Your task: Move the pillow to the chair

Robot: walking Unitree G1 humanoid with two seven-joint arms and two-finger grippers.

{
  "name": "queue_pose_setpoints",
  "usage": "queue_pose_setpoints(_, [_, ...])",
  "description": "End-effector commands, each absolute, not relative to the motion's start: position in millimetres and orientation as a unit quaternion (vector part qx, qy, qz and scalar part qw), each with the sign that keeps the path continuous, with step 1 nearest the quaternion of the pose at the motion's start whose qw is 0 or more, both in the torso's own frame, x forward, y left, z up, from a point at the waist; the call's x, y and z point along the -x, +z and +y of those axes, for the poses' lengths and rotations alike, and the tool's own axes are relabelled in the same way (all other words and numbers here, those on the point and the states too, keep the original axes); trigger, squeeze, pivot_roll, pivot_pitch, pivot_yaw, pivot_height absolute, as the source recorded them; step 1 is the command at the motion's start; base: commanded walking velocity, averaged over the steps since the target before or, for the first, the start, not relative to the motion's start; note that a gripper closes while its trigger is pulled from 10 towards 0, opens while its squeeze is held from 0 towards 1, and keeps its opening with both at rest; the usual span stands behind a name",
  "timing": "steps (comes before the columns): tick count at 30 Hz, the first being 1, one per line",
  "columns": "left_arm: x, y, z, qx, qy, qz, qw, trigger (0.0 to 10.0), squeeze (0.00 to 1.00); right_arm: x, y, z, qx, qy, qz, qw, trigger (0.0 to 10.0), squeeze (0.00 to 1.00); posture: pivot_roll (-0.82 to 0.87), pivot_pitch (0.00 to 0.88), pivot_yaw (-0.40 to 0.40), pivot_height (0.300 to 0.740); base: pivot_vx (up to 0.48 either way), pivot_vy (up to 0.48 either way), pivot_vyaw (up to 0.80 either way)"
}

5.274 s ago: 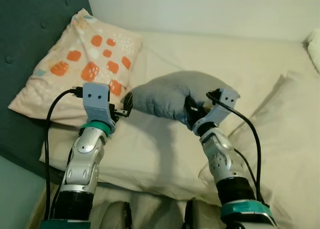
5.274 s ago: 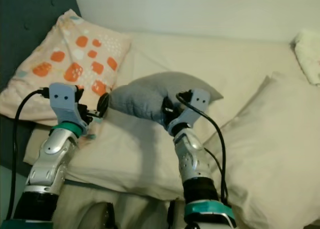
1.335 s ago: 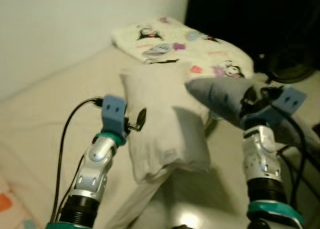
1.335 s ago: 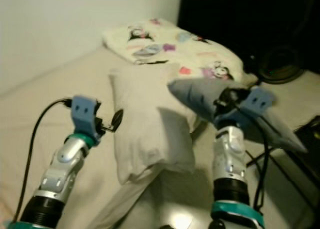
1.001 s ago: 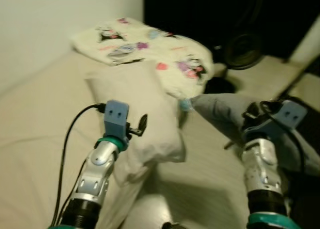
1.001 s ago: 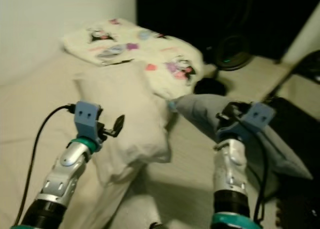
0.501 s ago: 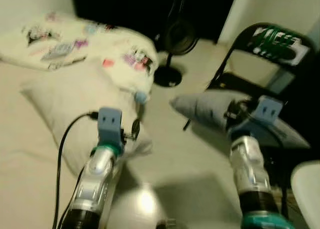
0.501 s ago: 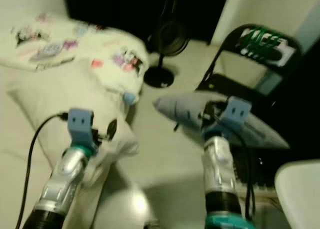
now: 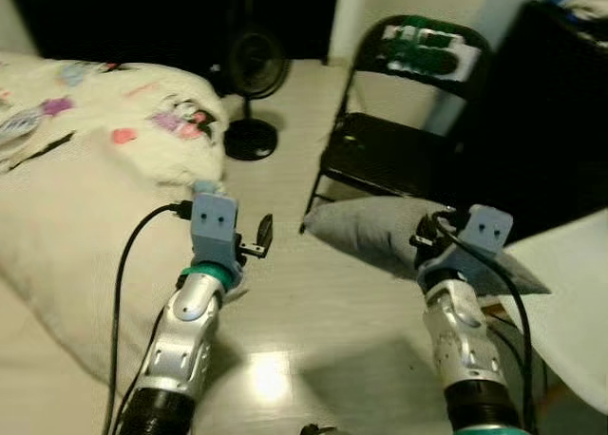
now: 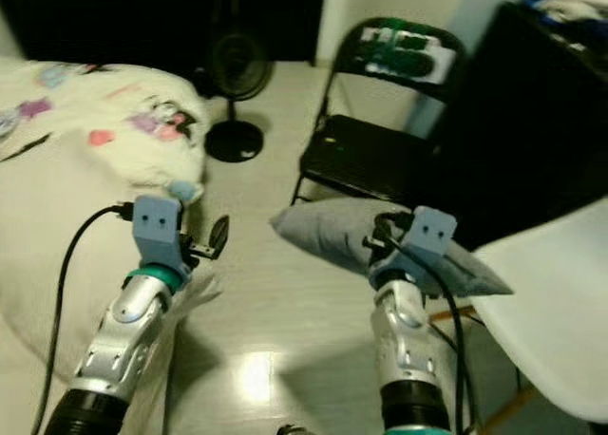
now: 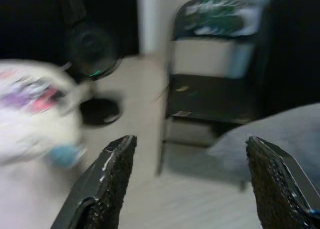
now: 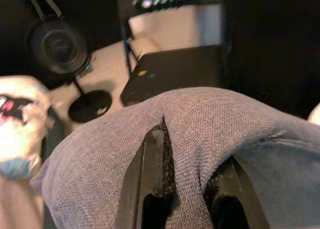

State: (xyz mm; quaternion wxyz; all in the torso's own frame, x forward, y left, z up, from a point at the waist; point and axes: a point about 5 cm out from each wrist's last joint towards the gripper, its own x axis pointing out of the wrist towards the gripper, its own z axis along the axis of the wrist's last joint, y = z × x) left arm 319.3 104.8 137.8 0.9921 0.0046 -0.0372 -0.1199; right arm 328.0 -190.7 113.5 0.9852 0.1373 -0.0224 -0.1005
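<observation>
A grey pillow (image 9: 380,231) hangs above the pale floor, pinched in my right gripper (image 9: 425,242), which is shut on its middle; the right wrist view has the black fingers (image 12: 152,164) buried in the grey fabric (image 12: 210,124). Just beyond the pillow stands a black folding chair (image 9: 385,155) with a green-and-white label on its backrest (image 9: 423,50). My left gripper (image 9: 264,234) is raised to the left of the pillow, open with nothing in it; its two fingertips (image 11: 117,159) stand wide apart in the left wrist view, facing the chair (image 11: 210,96).
A bed with a patterned blanket (image 9: 142,112) and a cream pillow (image 9: 66,245) lies on the left. A black floor fan (image 9: 252,93) stands beside the chair. A dark cabinet (image 9: 560,103) is at the right, and a white surface (image 9: 570,293) juts in at lower right.
The view has swung right from the bed; the chair now stands straight ahead. The right gripper still holds the grey pillow, and the left gripper stays open.
</observation>
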Motion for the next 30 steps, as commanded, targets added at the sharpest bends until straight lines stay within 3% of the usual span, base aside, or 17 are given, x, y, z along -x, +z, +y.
queue_pose_setpoints(1, [-316.3, 128.4, 107.7, -0.012, -0.119, -0.018, 0.993, 10.0, 0.0, -329.2, 126.5, -190.8, -0.126, -0.098, -0.055, 0.986, 10.0, 0.0, 0.0, 0.031, 0.028, 0.739, 0.0, 0.0, -0.8])
queue_pose_setpoints(10, [-315.1, 129.3, 104.9, -0.015, -0.133, -0.021, 0.991, 10.0, 0.0, -328.2, 124.2, -191.0, -0.125, -0.102, -0.049, 0.986, 10.0, 0.0, 0.0, 0.029, 0.029, 0.739, 0.0, 0.0, -0.8])
queue_pose_setpoints(21, [-315.1, 133.7, 103.6, -0.002, -0.15, -0.032, 0.988, 10.0, 0.0, -327.4, 122.5, -193.2, -0.119, -0.114, -0.043, 0.985, 10.0, 0.0, 0.0, 0.029, 0.029, 0.739, 0.0, 0.0, 0.0])
queue_pose_setpoints(30, [-315.0, 136.1, 101.4, 0.003, -0.164, -0.038, 0.986, 10.0, 0.0, -327.4, 121.0, -190.9, -0.112, -0.111, -0.037, 0.987, 10.0, 0.0, 0.0, 0.015, 0.04, 0.739, 0.272, 0.0, 0.0])
